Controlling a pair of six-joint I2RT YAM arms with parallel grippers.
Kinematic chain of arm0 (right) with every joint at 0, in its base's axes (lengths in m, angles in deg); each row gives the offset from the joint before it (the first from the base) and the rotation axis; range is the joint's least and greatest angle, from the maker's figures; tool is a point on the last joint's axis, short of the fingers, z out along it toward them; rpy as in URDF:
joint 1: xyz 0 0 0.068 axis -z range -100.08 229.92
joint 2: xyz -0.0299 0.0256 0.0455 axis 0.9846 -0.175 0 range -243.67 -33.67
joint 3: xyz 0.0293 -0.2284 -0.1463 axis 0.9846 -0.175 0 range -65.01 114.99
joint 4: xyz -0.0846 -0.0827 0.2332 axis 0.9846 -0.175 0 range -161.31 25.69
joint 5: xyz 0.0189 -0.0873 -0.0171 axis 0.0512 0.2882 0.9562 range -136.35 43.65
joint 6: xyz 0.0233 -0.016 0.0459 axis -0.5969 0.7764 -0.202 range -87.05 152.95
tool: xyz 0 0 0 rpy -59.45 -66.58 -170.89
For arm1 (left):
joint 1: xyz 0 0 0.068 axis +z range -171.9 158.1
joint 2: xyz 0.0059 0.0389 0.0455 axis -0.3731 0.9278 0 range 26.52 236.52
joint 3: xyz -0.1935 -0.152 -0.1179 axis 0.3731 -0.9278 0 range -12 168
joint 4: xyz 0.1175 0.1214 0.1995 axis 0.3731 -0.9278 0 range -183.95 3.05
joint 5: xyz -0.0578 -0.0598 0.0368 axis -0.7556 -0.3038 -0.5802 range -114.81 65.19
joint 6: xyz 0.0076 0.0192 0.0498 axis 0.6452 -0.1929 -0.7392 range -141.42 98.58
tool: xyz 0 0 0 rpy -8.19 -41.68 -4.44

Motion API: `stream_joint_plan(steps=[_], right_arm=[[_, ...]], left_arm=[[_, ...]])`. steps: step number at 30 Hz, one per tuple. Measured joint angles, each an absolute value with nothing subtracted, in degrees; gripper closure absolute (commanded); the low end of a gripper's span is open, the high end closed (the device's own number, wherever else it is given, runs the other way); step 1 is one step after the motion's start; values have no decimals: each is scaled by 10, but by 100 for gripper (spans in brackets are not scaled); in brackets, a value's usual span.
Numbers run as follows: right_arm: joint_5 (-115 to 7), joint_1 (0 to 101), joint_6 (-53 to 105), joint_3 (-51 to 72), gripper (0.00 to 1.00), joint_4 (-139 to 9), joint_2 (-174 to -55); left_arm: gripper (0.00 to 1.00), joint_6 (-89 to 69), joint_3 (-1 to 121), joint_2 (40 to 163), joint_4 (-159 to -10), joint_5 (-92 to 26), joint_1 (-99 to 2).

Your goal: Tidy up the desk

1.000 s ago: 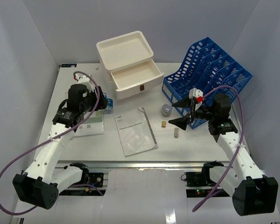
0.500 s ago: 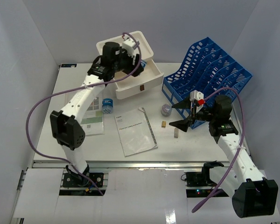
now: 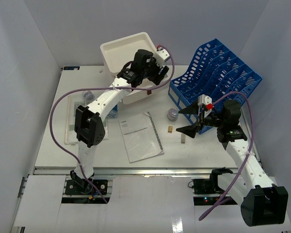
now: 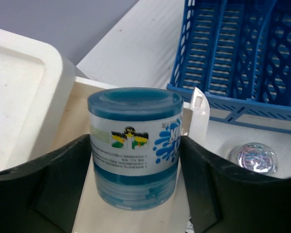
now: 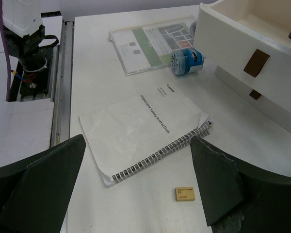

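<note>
The white desk [image 3: 208, 150] holds a spiral booklet [image 3: 140, 136], a leaflet [image 5: 153, 43], a tan eraser [image 5: 185, 194] and a blue roll lying on its side [image 5: 186, 60]. My left gripper [image 4: 134, 187] is opening around an upright blue labelled container [image 4: 134, 145], over the open drawer [image 4: 136, 221] of the white drawer box [image 3: 128, 53]. In the top view the left gripper [image 3: 155, 73] reaches over that box. My right gripper [image 3: 179, 120] is open and empty, above the desk near the eraser [image 3: 169, 128]; in its own view the right gripper [image 5: 136, 160] frames the booklet's [image 5: 145, 126] spiral edge.
A blue file rack [image 3: 218, 77] stands at the back right, close to the drawer box. A shiny silver round object [image 3: 172, 113] lies in front of the rack, and a small grey piece [image 3: 183, 138] lies beside the eraser. The metal rail runs along the front edge.
My left arm has swung from the desk's left side up and right, across the drawer box to its open drawer. The right arm has barely moved.
</note>
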State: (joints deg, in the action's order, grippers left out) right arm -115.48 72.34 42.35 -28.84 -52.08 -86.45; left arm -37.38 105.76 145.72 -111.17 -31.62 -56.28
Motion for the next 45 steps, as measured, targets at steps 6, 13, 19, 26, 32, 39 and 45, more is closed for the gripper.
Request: stream_joint_plan(steps=[6,13,19,26,32,39,45], right_arm=[[-1157,724,425,-289,2,-521,-869],[-1159,724,441,-289,2,-533,-885],[-1151,717,467,-284,2,-573,-920],[-1063,667,500,-244,3,-637,-946],[-860,581,503,-92,10,-709,-1029],[-657,519,436,274,10,-821,-1237],[-588,506,372,441,10,-865,-1349]], left_arm=[[2,-377,1058,1451,-1103,-294,-566],[3,-354,1045,1392,-1105,-278,-566],[7,-307,896,1191,-1083,-247,-563],[8,-192,628,893,-1039,-249,-482],[7,-97,426,754,-1096,-281,-408],[4,-52,319,698,-1138,-310,-407],[3,-30,299,631,-1144,-323,-407]])
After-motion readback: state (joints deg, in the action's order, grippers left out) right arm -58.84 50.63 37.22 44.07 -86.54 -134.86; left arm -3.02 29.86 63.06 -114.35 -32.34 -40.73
